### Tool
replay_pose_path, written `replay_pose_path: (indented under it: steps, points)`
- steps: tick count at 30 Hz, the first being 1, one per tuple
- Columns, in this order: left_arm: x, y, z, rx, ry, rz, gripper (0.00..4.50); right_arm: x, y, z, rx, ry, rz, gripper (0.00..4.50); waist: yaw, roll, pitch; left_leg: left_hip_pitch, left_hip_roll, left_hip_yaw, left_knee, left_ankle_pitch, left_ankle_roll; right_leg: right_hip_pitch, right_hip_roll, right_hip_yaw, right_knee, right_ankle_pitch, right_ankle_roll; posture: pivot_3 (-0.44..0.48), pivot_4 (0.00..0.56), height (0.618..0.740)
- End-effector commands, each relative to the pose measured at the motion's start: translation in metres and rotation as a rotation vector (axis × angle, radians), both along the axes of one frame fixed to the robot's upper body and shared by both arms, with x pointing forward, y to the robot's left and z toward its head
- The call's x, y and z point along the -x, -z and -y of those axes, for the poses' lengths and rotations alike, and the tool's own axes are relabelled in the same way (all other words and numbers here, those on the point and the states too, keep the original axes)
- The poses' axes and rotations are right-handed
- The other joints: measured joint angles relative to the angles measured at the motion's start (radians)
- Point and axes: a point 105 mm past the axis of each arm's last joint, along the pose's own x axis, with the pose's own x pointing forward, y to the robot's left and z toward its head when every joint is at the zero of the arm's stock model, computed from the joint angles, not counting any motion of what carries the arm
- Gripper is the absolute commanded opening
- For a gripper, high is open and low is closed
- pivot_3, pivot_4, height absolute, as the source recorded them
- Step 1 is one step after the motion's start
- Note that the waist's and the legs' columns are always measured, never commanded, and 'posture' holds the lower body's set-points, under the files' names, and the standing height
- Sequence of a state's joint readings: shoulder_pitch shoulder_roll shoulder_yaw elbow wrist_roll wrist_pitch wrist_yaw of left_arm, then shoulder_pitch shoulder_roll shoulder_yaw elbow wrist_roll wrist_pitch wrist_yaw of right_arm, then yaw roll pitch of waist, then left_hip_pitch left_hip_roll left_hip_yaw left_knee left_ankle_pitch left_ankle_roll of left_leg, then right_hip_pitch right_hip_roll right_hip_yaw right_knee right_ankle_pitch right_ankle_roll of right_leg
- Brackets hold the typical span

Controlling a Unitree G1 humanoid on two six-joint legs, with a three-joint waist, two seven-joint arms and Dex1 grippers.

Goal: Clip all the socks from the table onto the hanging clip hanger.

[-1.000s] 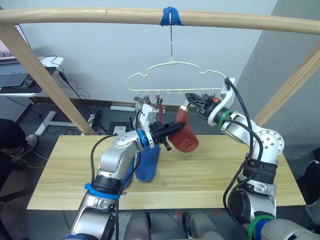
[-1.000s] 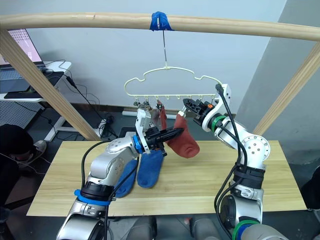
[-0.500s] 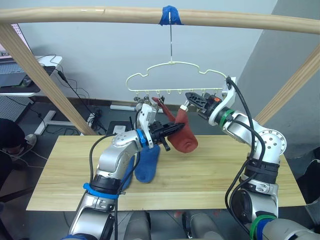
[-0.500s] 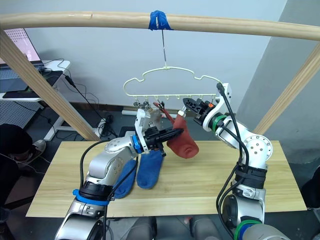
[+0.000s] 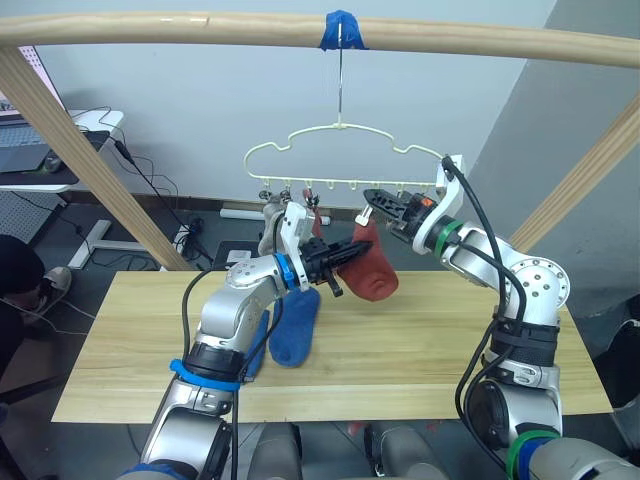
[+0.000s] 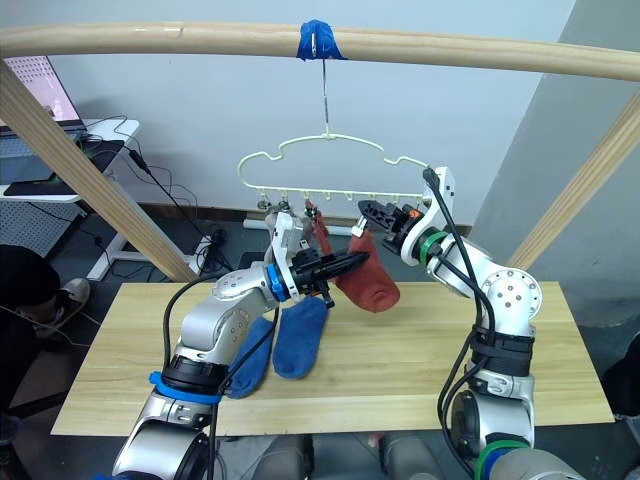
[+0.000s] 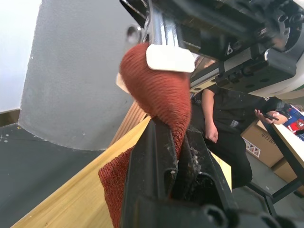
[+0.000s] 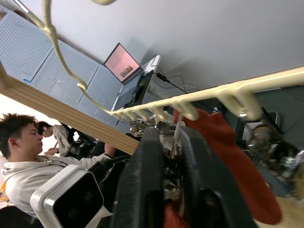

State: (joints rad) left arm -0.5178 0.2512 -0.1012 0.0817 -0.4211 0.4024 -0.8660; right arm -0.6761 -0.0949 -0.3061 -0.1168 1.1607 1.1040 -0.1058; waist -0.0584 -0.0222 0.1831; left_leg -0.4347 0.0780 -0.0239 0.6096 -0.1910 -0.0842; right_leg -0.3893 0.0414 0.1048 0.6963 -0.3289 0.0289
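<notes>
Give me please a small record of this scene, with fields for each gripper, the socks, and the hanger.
left gripper: shut on the red sock, holding it up under the clips
right gripper: at a metal clip of the clip hanger, above the red sock's cuff; fingers' state unclear
second red sock: hangs from a clip further left
grey socks: hang near the hanger's left end
blue socks: lying on the table
clip hanger: hooked on the wooden pole at blue tape
</notes>
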Motion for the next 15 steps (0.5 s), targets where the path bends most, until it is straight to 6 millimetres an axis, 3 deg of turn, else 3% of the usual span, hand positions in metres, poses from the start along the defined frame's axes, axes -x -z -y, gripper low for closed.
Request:
replay_pose_path:
  steps: [1, 6, 7, 15]
  points:
    - [0.002, -0.012, 0.003, 0.001, 0.021, 0.066, 0.0, 0.008, -0.012, -0.001, -0.015, -0.026, 0.068, 2.12, 0.0, 0.0, 0.0, 0.0, 0.0, 0.0, 0.0, 0.0, 0.0, 0.0, 0.0, 0.0, 0.0, 0.0, 0.0, -0.021, 0.159, 0.74]
    - [-0.008, -0.01, 0.002, -0.033, -0.021, 0.108, 0.0, 0.01, -0.014, 0.016, -0.005, 0.019, 0.079, 3.9, 0.001, 0.0, 0.0, 0.0, 0.0, 0.0, 0.0, 0.0, 0.0, 0.0, 0.0, 0.0, 0.0, 0.0, 0.0, -0.038, 0.155, 0.74]
    - [-0.009, -0.01, 0.002, -0.036, -0.027, 0.11, 0.65, 0.011, -0.014, 0.02, -0.006, 0.031, 0.078, 4.38, 0.001, 0.0, 0.0, 0.0, 0.0, 0.0, 0.0, 0.0, 0.0, 0.0, 0.0, 0.0, 0.0, 0.0, 0.0, -0.038, 0.155, 0.74]
    - [-0.016, 0.005, -0.001, -0.081, -0.04, 0.086, 2.91, 0.028, -0.018, 0.046, 0.098, 0.118, 0.15, 4.5, -0.002, 0.0, 0.0, 0.0, 0.0, 0.0, 0.0, 0.0, 0.0, 0.0, 0.0, 0.0, 0.0, 0.0, 0.0, -0.066, 0.147, 0.74]
